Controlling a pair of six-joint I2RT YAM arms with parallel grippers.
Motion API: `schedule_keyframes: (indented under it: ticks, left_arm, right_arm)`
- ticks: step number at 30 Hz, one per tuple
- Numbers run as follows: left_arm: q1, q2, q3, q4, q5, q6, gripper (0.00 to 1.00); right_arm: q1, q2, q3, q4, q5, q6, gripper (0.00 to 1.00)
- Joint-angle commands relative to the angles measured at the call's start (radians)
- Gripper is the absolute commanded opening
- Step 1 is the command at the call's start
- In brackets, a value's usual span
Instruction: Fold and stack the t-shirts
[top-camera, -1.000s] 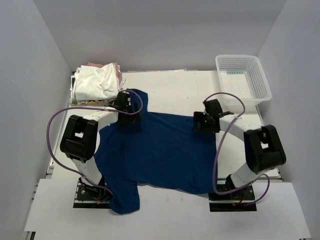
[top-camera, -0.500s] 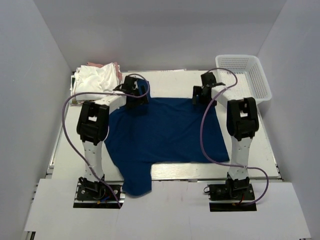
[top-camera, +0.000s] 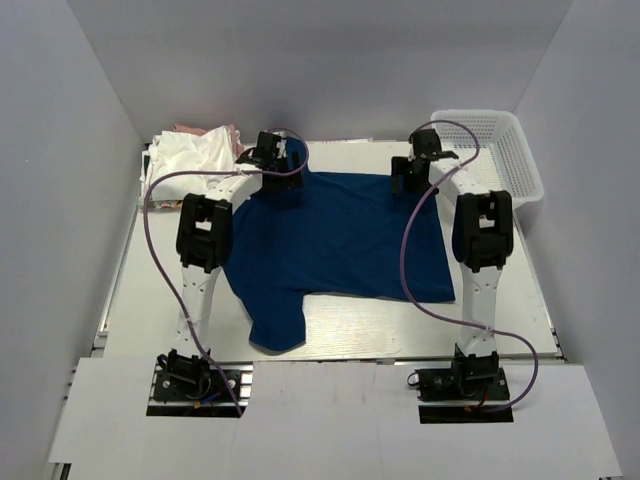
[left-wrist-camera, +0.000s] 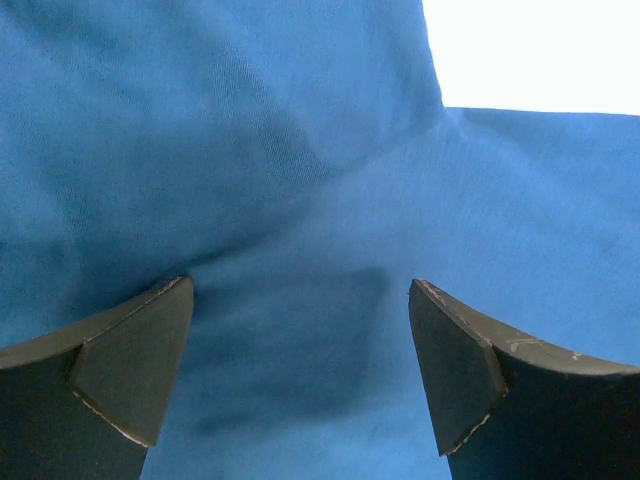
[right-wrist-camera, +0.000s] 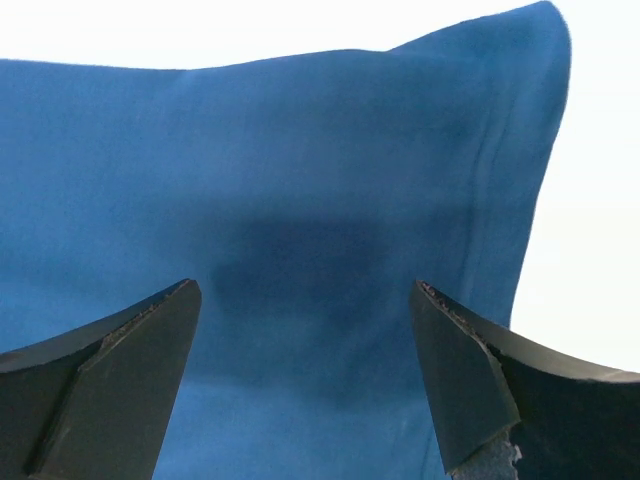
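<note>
A navy blue t-shirt (top-camera: 345, 240) lies spread out flat on the table, plain side up, with one sleeve (top-camera: 277, 325) trailing toward the near edge. My left gripper (top-camera: 284, 188) is open over its far left part, near the other sleeve. In the left wrist view the fingers (left-wrist-camera: 140, 370) stand wide apart above the blue cloth (left-wrist-camera: 300, 200). My right gripper (top-camera: 404, 183) is open over the far right corner. In the right wrist view the shirt's hemmed corner (right-wrist-camera: 500, 150) lies just beyond the open gripper (right-wrist-camera: 305, 287). Crumpled white shirts (top-camera: 190, 155) and a pink one (top-camera: 222, 131) sit at the back left.
A white plastic mesh basket (top-camera: 495, 150) stands at the back right, close to the right arm. The white table (top-camera: 150, 290) is walled by grey panels on three sides. Purple cables loop beside both arms.
Both arms have stretched toward the far side of the table, and the navy shirt has slid with them, away from the near edge, and flattened out.
</note>
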Motion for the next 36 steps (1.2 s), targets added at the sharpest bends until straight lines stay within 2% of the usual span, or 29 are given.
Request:
schedule_keyframes:
  ticks: [1,3,4,5,7,8,9,10,11,12,13,14,16,17,21,23,26,27,30,32,36]
  left_arm:
    - [-0.019,-0.179,-0.094,-0.055,-0.008,0.056,0.99]
    - [-0.019,-0.285,-0.218,-0.066,-0.008,0.038,0.99]
    - [-0.019,-0.408,-0.274,-0.040,0.013,0.013,0.99]
    - [-0.019,-0.477,-0.333,-0.028,0.013,-0.004,0.99]
    - [-0.019,-0.616,-0.530,-0.005,-0.005,-0.045,0.99]
    - [-0.019,-0.752,-0.662,-0.005,-0.005,-0.100,0.99]
    - [-0.019,-0.820,-0.732,-0.005,-0.005,-0.131,0.99]
    - [-0.019,-0.886,-0.798,-0.005,-0.005,-0.162,0.99]
    - [-0.019,-0.948,-0.919,-0.017,-0.005,-0.195,0.99]
    - [-0.019,-1.057,-0.972,-0.029,-0.005,-0.267,0.99]
    - [-0.019,-1.110,-1.018,-0.049,0.005,-0.297,0.99]
    - [-0.019,-1.159,-1.094,-0.107,0.005,-0.327,0.99]
    - [-0.019,-1.308,-1.176,-0.153,0.040,-0.401,0.99]
    - [-0.019,-1.357,-1.266,-0.175,0.062,-0.421,0.99]
    - [-0.019,-1.594,-1.455,-0.207,0.186,-0.499,0.99]
    - [-0.019,-1.658,-1.525,-0.231,0.200,-0.525,0.99]
    - [-0.019,-1.694,-1.582,-0.255,0.223,-0.536,0.92]
    - [-0.019,-1.694,-1.592,-0.255,0.241,-0.536,0.85]
    - [-0.019,-1.634,-1.650,-0.245,0.269,-0.536,0.75]
    - [-0.028,-1.582,-1.702,-0.215,0.297,-0.536,0.70]
    - [-0.028,-1.527,-1.721,-0.215,0.279,-0.536,0.48]
  right_arm:
    - [0.014,-0.190,-0.120,0.070,-0.066,-0.044,0.90]
    - [0.021,-0.327,-0.220,0.092,-0.082,-0.047,0.90]
    - [0.023,-0.359,-0.248,0.135,-0.086,-0.045,0.90]
    - [0.029,-0.467,-0.278,0.150,-0.083,-0.044,0.90]
    - [0.035,-0.541,-0.412,0.201,-0.134,-0.021,0.90]
    - [0.038,-0.645,-0.493,0.229,-0.152,0.001,0.90]
    - [0.038,-0.681,-0.532,0.261,-0.158,0.030,0.90]
    - [0.038,-0.715,-0.621,0.285,-0.177,0.045,0.90]
    - [0.034,-0.815,-0.720,0.375,-0.183,0.089,0.90]
    - [0.029,-0.850,-0.771,0.406,-0.213,0.114,0.90]
    - [0.026,-0.884,-0.905,0.440,-0.209,0.187,0.90]
    - [0.029,-0.974,-0.946,0.529,-0.201,0.211,0.90]
    - [0.026,-1.029,-1.035,0.569,-0.194,0.269,0.90]
    - [0.026,-1.092,-1.071,0.591,-0.191,0.278,0.90]
    - [0.026,-1.160,-1.089,0.510,-0.137,0.292,0.90]
    - [0.024,-1.175,-1.092,0.503,-0.129,0.286,0.90]
    - [0.023,-1.174,-1.099,0.437,-0.123,0.292,0.90]
    - [0.026,-1.175,-1.105,0.430,-0.122,0.294,0.90]
    - [0.020,-1.177,-1.108,0.387,-0.103,0.314,0.90]
    - [0.020,-1.189,-1.112,0.342,-0.033,0.324,0.90]
    - [0.015,-1.246,-1.161,0.296,0.013,0.364,0.90]
